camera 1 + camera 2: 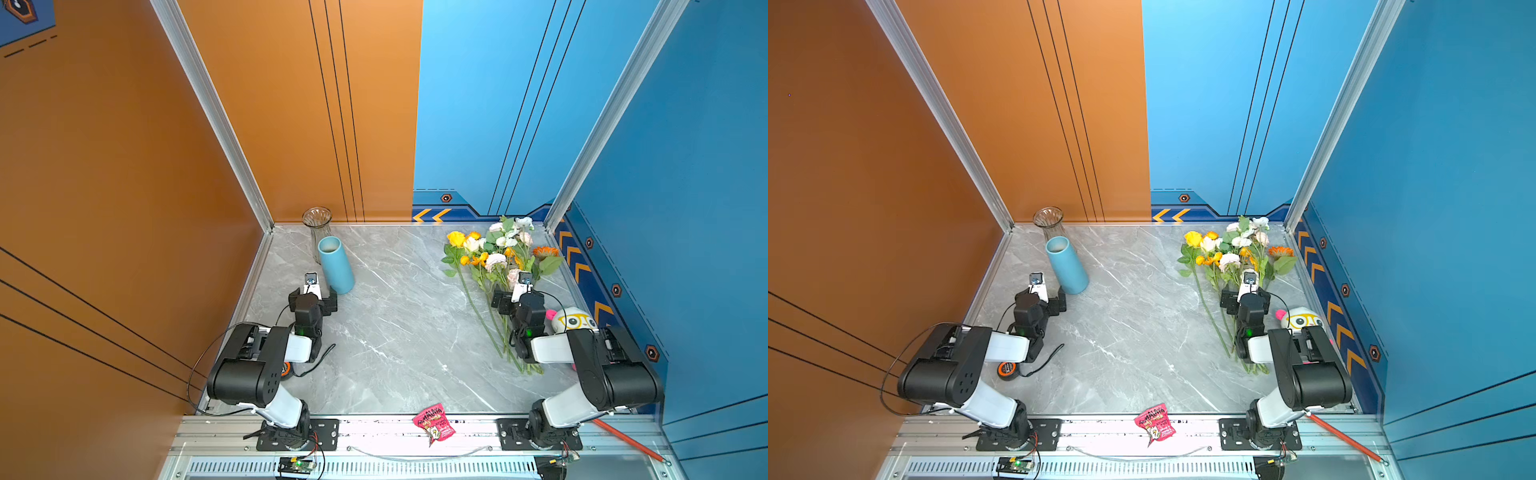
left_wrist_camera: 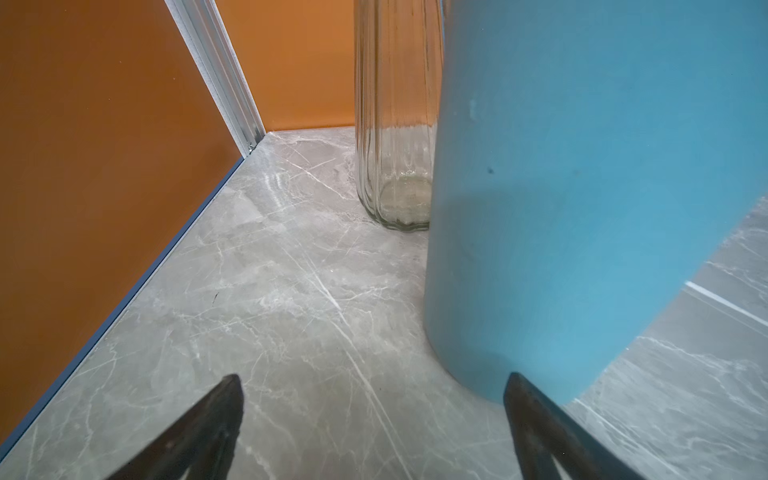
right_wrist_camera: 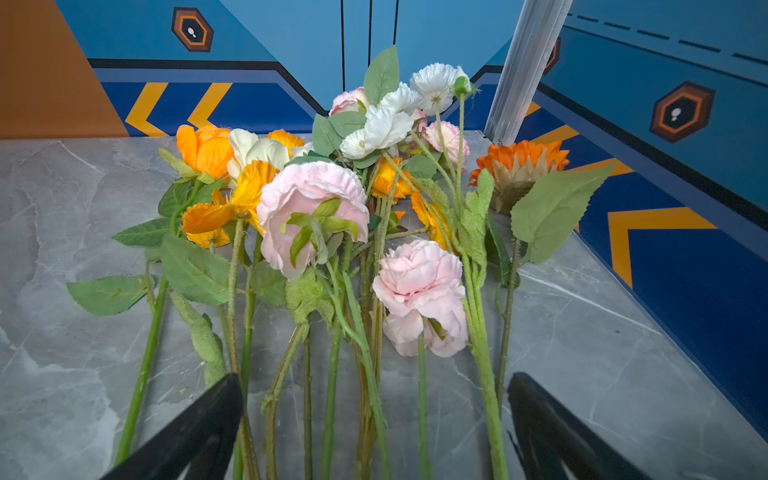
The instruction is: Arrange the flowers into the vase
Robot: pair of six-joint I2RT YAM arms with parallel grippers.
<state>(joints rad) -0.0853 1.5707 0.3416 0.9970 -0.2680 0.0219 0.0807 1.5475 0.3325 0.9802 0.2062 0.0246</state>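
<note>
Wrist views show left tool [image 2: 374,380] and right tool [image 3: 374,380] spread, gripping nothing; pink packet [image 1: 434,428], lower centre, writing unreadable.

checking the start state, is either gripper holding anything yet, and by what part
Nothing is held. The left gripper stands open near the blue vase; the right gripper is open over the stems of the flowers.

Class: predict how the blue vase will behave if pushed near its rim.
The blue vase stands tall and narrow, so it would probably tip rather than slide. Its round wall suggests it would then roll. The glass vase close behind might get knocked.
</note>
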